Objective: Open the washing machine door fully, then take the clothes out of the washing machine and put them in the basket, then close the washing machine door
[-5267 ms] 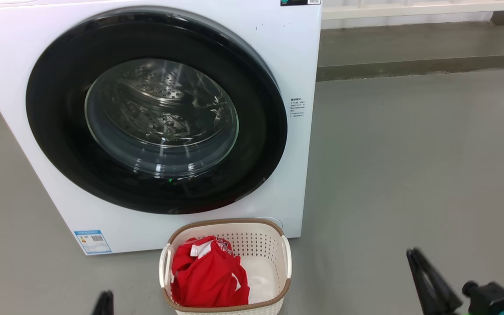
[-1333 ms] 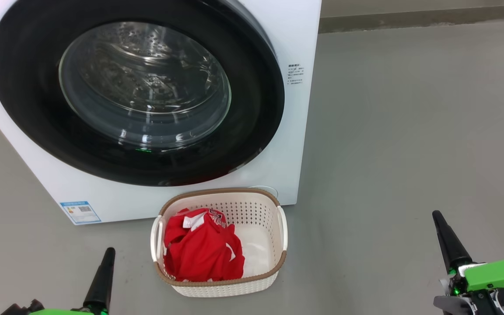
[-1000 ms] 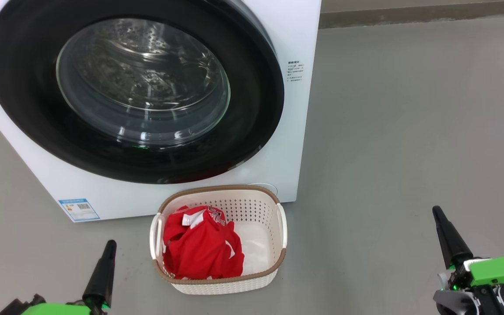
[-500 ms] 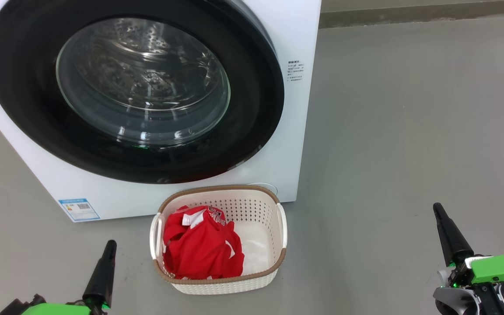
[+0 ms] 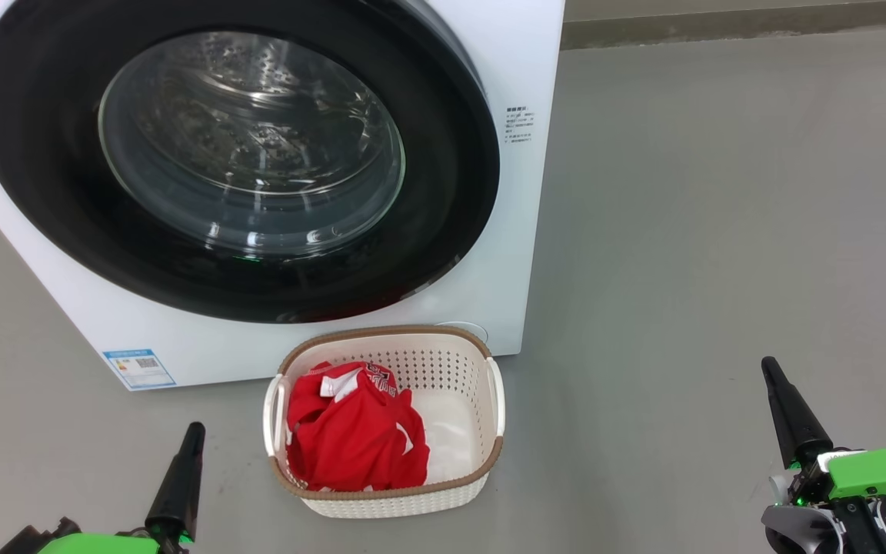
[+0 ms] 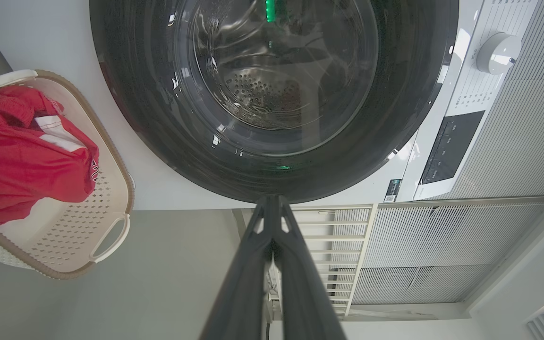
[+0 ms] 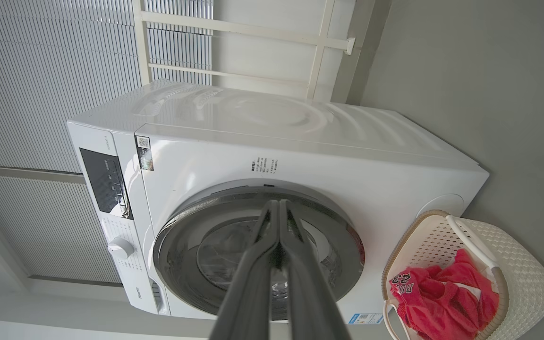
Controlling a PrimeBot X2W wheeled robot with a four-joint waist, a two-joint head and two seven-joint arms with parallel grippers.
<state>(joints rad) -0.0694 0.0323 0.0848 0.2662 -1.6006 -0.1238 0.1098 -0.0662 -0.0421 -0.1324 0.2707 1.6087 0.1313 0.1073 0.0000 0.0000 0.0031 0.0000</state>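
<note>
smooth grey floor (image 5: 720,231), pale ribbed wall panels (image 7: 40,71), white railing (image 7: 320,47), soft even light

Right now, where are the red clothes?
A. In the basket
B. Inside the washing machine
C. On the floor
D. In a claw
A: the red clothes lie bunched in the cream basket on the floor, in front of the shut washing machine door.
</note>
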